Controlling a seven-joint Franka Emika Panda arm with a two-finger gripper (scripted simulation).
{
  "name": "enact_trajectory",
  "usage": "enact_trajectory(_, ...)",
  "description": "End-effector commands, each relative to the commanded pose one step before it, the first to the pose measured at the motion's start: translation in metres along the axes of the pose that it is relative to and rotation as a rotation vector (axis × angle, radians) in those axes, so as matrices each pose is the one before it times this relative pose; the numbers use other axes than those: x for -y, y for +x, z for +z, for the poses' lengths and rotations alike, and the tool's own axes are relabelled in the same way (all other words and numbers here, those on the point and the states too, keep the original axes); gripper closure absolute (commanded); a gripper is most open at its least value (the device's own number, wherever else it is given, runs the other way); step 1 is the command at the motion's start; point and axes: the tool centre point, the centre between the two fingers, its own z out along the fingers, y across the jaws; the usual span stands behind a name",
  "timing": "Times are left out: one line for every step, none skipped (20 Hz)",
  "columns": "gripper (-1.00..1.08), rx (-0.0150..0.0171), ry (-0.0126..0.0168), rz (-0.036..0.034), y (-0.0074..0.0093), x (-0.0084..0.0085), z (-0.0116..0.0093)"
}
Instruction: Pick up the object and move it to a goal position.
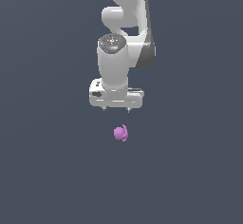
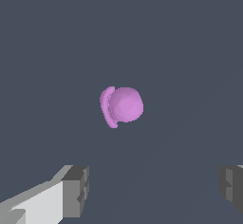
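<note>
The object [image 1: 121, 133] is a small pink-purple rounded blob with a curved ridge on one side. It lies on the dark grey floor just below the gripper in the exterior view. In the wrist view the object [image 2: 122, 106] sits in the middle of the picture, apart from both fingers. My white gripper [image 1: 116, 110] hangs above it, open and empty, with its two fingertips [image 1: 104, 109] spread wide. In the wrist view the grey finger pads [image 2: 76, 191] stand far apart on either side, and nothing is between them.
The dark grey floor [image 1: 47, 171] runs flat all around. The white arm [image 1: 126, 23] rises out of the top of the exterior view. No other object shows.
</note>
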Motion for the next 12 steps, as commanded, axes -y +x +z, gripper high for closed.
enact_trajectory(-0.92, 0.00000, 0.00000, 0.00000, 0.00000, -0.00001, 0.00000)
enact_trajectory(-0.92, 0.00073, -0.00028, 0.00058, -0.00015, -0.00023, 0.00014)
enact_trajectory(-0.92, 0.00192, -0.00069, 0.00158, -0.00049, -0.00061, 0.00027)
enact_trajectory(-0.92, 0.00335, -0.00120, 0.00280, -0.00079, -0.00109, 0.00055)
enact_trajectory(-0.92, 0.00458, -0.00164, 0.00393, -0.00112, -0.00148, 0.00070)
enact_trajectory(-0.92, 0.00585, -0.00208, 0.00523, -0.00143, -0.00191, 0.00087)
enact_trajectory(-0.92, 0.00638, -0.00224, 0.00607, -0.00162, -0.00211, 0.00086)
enact_trajectory(-0.92, 0.00509, -0.00175, 0.00527, -0.00135, -0.00171, 0.00059)
enact_trajectory(-0.92, 0.00369, -0.00123, 0.00427, -0.00105, -0.00126, 0.00033)
enact_trajectory(-0.92, 0.00235, -0.00074, 0.00319, -0.00073, -0.00083, 0.00012)
enact_trajectory(-0.92, 0.00104, -0.00028, 0.00190, -0.00040, -0.00040, -0.00005)
enact_trajectory(-0.92, 0.00000, 0.00000, 0.00000, 0.00001, 0.00022, 0.00000)
